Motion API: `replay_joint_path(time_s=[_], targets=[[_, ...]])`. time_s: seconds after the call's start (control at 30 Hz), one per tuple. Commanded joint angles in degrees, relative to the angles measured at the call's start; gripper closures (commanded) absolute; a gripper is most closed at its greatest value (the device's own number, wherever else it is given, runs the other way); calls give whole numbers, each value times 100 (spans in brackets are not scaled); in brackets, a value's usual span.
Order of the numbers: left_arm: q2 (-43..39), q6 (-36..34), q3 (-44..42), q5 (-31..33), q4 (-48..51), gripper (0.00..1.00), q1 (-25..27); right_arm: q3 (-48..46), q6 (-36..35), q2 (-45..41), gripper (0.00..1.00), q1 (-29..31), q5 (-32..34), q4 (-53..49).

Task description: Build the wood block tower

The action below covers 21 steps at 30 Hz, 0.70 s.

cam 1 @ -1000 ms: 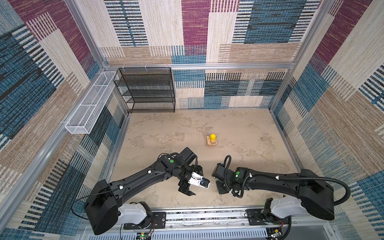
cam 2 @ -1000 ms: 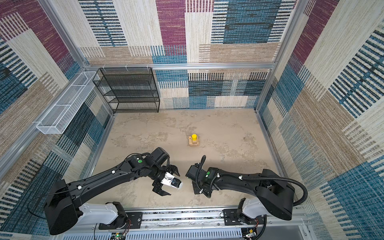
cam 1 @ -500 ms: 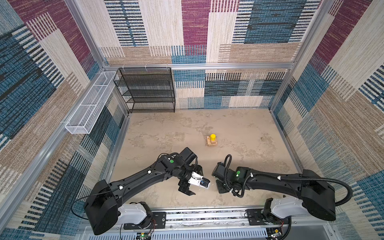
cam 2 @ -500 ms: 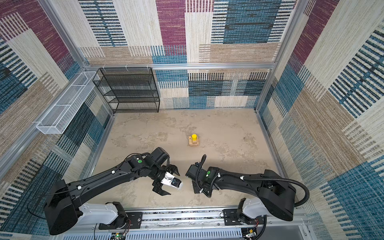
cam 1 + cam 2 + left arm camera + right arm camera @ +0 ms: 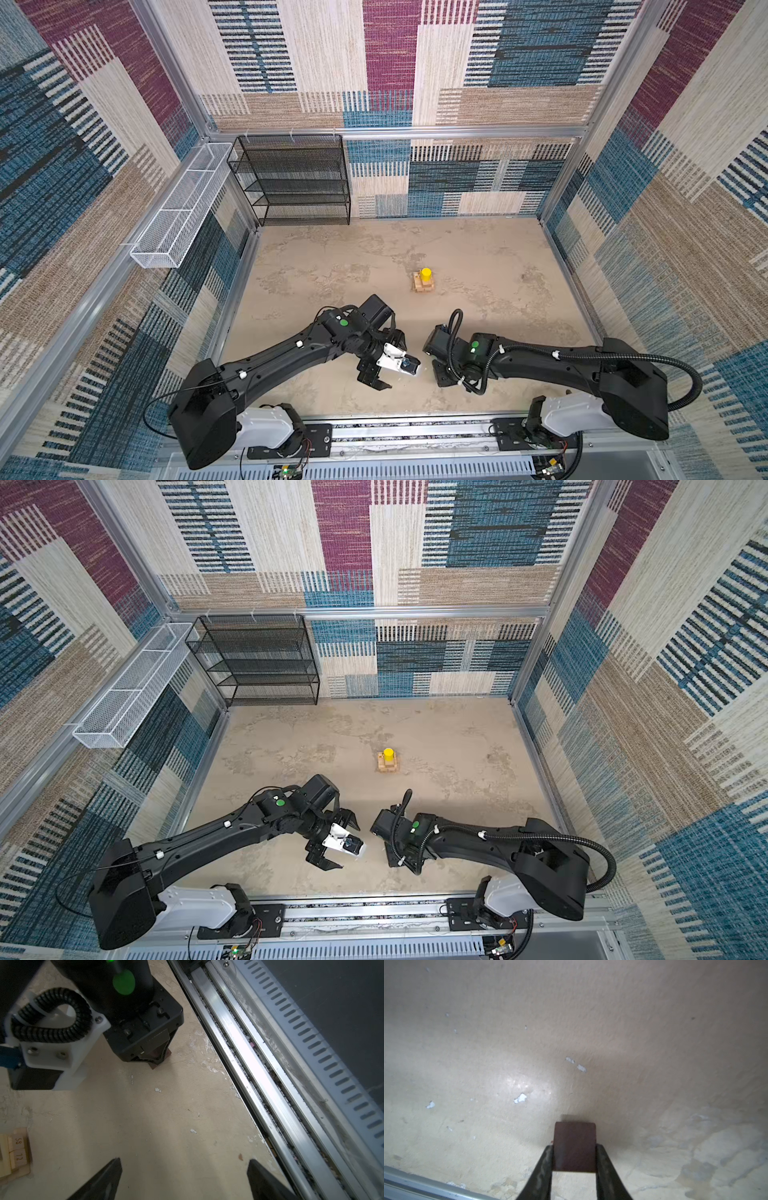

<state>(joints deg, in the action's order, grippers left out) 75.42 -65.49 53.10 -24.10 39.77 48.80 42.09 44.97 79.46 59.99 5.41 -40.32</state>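
Note:
The wood block tower (image 5: 423, 283) (image 5: 387, 762) stands mid-floor: a low stack of pale planks with a yellow cylinder (image 5: 426, 273) on top. Its planks, printed with numbers, show at the edge of the left wrist view (image 5: 15, 1150). My right gripper (image 5: 574, 1159) is shut on a dark brown block (image 5: 574, 1145), held low over the floor near the front (image 5: 441, 374) (image 5: 393, 859). The left wrist view shows that block's tip (image 5: 155, 1065) poking out below the fingers. My left gripper (image 5: 184, 1160) (image 5: 395, 363) hovers open and empty just left of the right one.
A black wire shelf (image 5: 297, 180) stands at the back left corner. A white wire basket (image 5: 178, 208) hangs on the left wall. The aluminium rail (image 5: 415, 432) (image 5: 249, 1064) runs along the front edge, close behind both grippers. Patterned walls enclose the floor.

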Motion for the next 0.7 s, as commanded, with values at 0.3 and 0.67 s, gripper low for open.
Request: replay_joint_path(time_s=[0.3, 0.67], targets=[[17, 218, -28, 91, -118, 1, -2, 188, 100, -135, 100, 10, 390, -196], [-24, 366, -54, 264, -319, 1, -2, 117, 135, -97, 100, 8, 350, -106]])
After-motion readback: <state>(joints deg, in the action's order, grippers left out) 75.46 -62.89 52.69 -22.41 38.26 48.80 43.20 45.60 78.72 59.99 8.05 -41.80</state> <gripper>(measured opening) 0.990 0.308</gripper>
